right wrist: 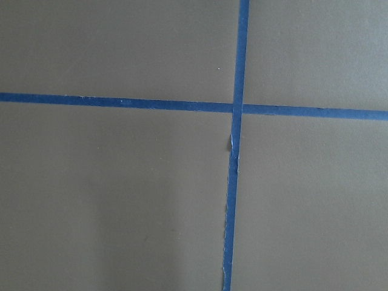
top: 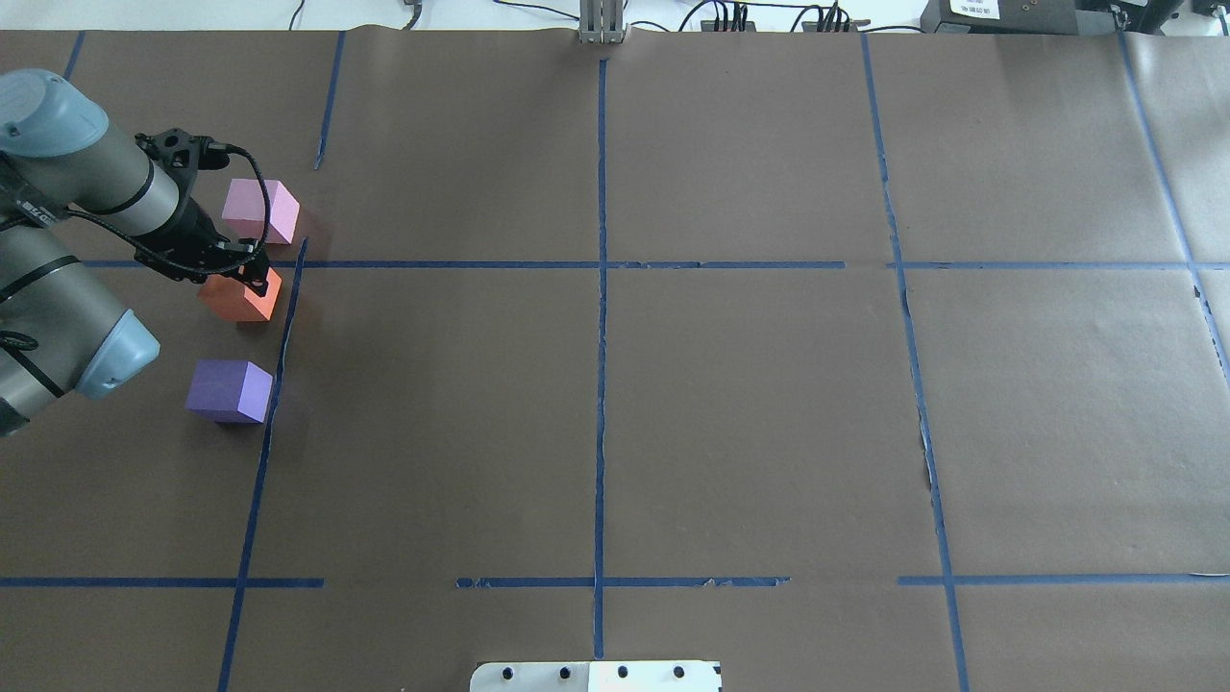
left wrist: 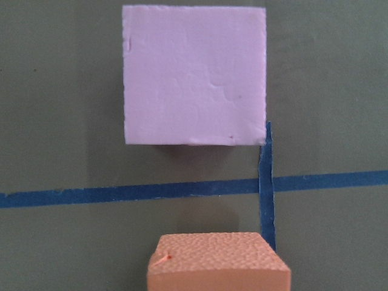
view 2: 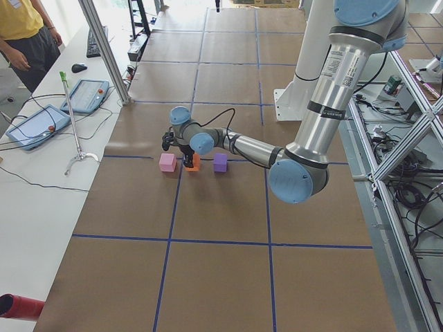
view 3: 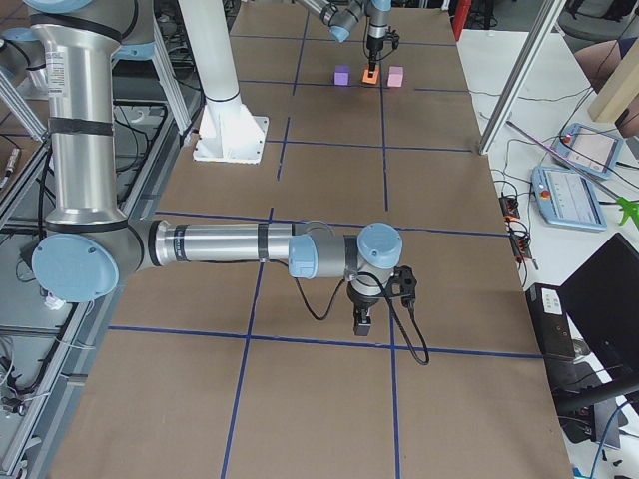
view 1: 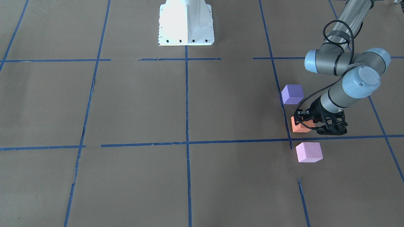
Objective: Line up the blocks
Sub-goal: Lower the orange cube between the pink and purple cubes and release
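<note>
Table: brown paper is covering it, and blue tape lines are dividing it into a grid. The overhead view is taking in the most of it.
Right arm: it is appearing mainly in the exterior right view, stretching low across the table, well apart from the blocks.
Left arm: it is coming in at the left edge of the overhead view and on the right of the front-facing view, bending down to the row of blocks.
Base plate: white, and lying at the robot's side of the table.
Left gripper: it is pointing downward with its jaws drawn in on two opposite faces of the orange block, grasping it. The left wrist view is showing the block but no fingers.
Right gripper: it is hanging over bare paper near a tape crossing, and the right wrist view is showing only that crossing. Whether it is clenched or released cannot be told.
Orange block: it is sitting at table level in the middle of the row, just beside a tape line and apart from both neighbours.
Purple block: it is standing at the end of the row nearer the robot, and the left wrist view is not reaching it.
Pink block: it is standing at the far end of the row, across a tape line from the orange block.
</note>
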